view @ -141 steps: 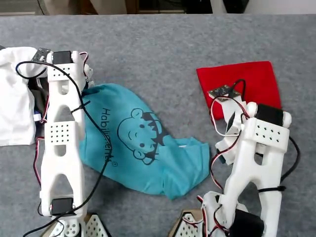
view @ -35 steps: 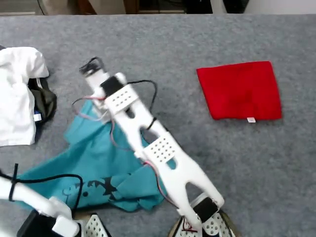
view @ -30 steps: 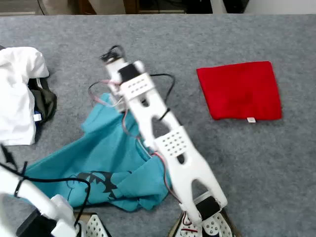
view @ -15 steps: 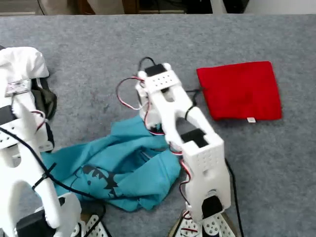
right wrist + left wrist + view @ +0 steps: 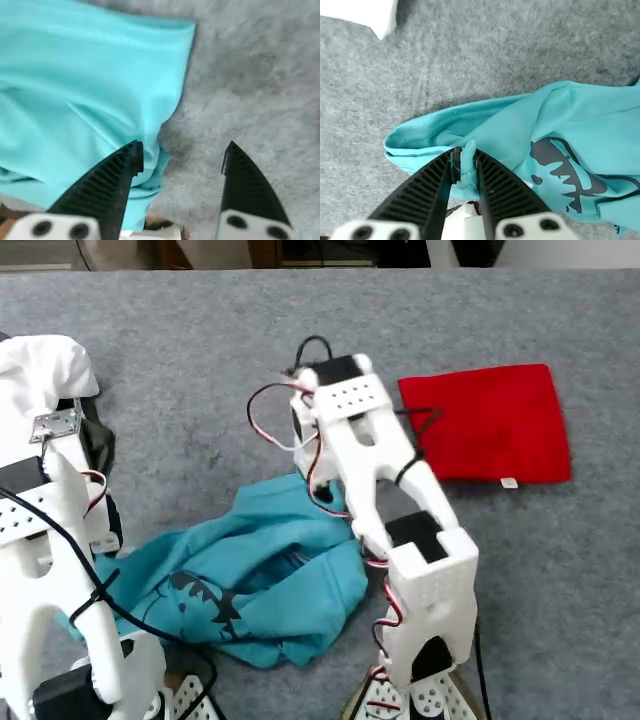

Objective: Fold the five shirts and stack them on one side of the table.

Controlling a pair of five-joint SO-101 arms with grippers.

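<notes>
A teal shirt (image 5: 250,575) with a dark cartoon print lies crumpled near the table's front. My left gripper (image 5: 463,164) is shut on a fold of the teal shirt's (image 5: 560,130) hem, and the left arm (image 5: 45,540) stands over its left end. My right gripper (image 5: 182,155) is open, one finger against the teal shirt's (image 5: 75,95) edge and the other over bare carpet. The right arm (image 5: 375,460) leans over the shirt's far right corner. A folded red shirt (image 5: 487,422) lies at the back right.
A white shirt (image 5: 35,370) and a dark garment (image 5: 98,445) lie heaped at the left edge, close to the left arm. The table is covered in grey carpet (image 5: 200,330), bare along the back and at the front right.
The right arm swung from left to right, dragging the teal shirt's far corner with it. The left arm came up at the left. The shirt bunched toward the middle.
</notes>
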